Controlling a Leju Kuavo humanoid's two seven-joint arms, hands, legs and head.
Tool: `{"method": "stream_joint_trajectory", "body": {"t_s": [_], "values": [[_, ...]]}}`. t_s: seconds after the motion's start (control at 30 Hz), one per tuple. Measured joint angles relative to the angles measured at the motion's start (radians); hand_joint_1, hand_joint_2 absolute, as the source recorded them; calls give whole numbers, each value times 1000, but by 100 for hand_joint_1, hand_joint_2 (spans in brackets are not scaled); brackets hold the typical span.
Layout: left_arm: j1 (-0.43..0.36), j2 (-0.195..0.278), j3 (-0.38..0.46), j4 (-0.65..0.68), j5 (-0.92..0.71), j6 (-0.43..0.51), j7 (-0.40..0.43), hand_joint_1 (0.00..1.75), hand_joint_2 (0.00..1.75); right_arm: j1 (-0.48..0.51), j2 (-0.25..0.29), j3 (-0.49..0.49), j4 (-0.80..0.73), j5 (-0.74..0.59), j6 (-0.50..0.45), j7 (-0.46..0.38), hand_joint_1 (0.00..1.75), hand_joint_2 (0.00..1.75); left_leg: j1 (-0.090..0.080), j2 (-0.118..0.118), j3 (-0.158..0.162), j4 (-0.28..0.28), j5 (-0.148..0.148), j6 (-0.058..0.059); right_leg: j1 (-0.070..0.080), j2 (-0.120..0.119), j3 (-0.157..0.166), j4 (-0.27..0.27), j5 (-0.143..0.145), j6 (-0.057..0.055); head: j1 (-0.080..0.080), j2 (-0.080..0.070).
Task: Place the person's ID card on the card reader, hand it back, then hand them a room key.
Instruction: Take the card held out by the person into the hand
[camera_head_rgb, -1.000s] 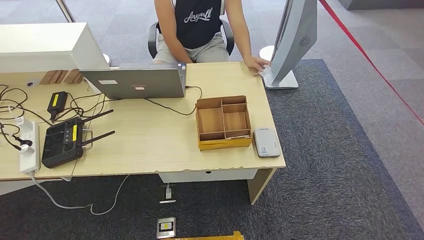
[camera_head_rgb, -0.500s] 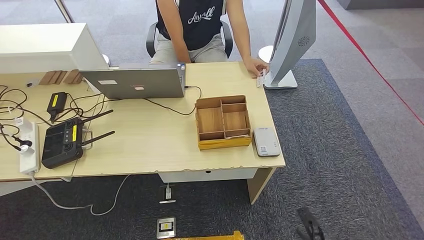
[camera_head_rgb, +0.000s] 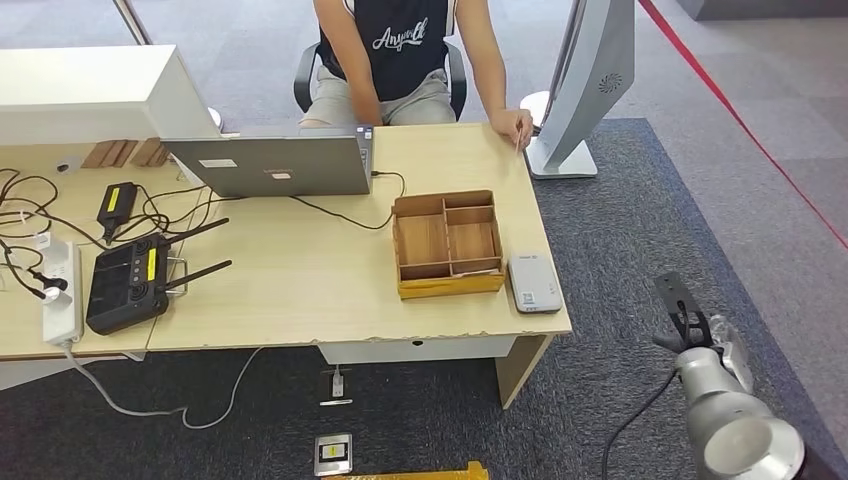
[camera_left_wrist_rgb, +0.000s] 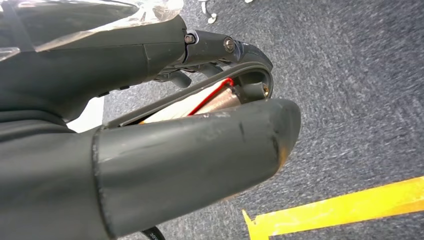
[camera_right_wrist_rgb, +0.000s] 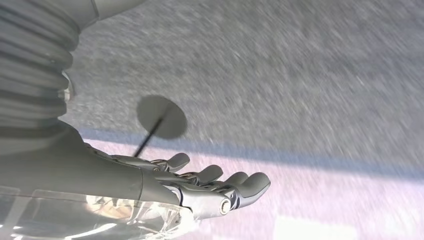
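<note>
One second on, lifts right hand (camera_head_rgb: 688, 318) beside table (camera_head_rgb: 300, 290), fingers (camera_right_wrist_rgb: 210, 175) spread and empty, toward ID card (camera_head_rgb: 519, 143) held at far corner by person's hand (camera_head_rgb: 512, 125); cannot tell left hand (camera_left_wrist_rgb: 190, 145) grip.

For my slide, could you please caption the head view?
Right hand rises beside the desk; a seated person holds a card.

A silver cylindrical right arm (camera_head_rgb: 735, 425) with a black cable is seen; the right hand (camera_right_wrist_rgb: 200, 187) is formed of dark grey fingers, screws and ribbed cover.
</note>
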Motion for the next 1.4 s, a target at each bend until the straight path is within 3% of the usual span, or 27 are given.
{"method": "stream_joint_trajectory", "body": {"t_s": [0.23, 0.4, 0.5, 0.67, 0.83, 0.97, 1.23, 1.4], "values": [[-2, -3, -7, 0, 1, -1, 8, 0, 0, -139, 6, 60, -76, -194, -136, -166, 0, 175, 0, -1, -2, 0, 2, 0, 0, -1, -2, 0, 1, -1, -1, 0], [-2, -7, -8, 0, 2, 0, 6, 0, 0, -144, 20, 184, -182, -427, -127, -100, 0, 175, 0, -4, -3, 0, 2, 0, 0, -4, -2, 0, 1, -1, 0, 0], [-2, -7, -8, 0, 2, 0, 5, 0, 0, -124, 21, 272, -241, -555, -138, -101, 0, 175, 0, -3, -3, 0, 2, 0, 0, -4, -2, 0, 1, -1, 0, 0], [-2, -7, -11, 0, 0, 0, -3, 0, 0, -114, 7, 523, -412, -803, -180, -44, 0, 175, 0, -2, -5, 0, 3, 0, -1, -3, -4, 2, 2, -1, 0, 0], [-8, -9, -17, 0, -14, 0, -18, 0, 0, -201, 15, 857, -543, -772, -185, 22, 0, 175, 0, 1, -5, 0, 4, -2, 0, 0, -6, 3, 3, -3, 0, 0], [-8, -11, -25, 0, -20, 0, -24, 0, 0, -254, 32, 1058, -584, -748, -182, 39, 0, 175, 2, -5, -6, 0, 7, -2, 2, -5, -6, 3, 3, -3, -1, 0], [-22, -16, -52, 0, -55, -18, -22, 0, 0, -299, 70, 1323, -570, -612, -190, 49, 0, 175, 2, -4, -7, 0, 8, -2, 2, -6, -7, 3, 4, -4, 0, 0], [-32, -19, -68, 0, -65, -26, -18, 0, 0, -316, 117, 1433, -502, -556, -199, 53, 0, 175, 2, -5, -8, 0, 8, -2, 2, -6, -8, 3, 4, -4, -1, 0]]}}
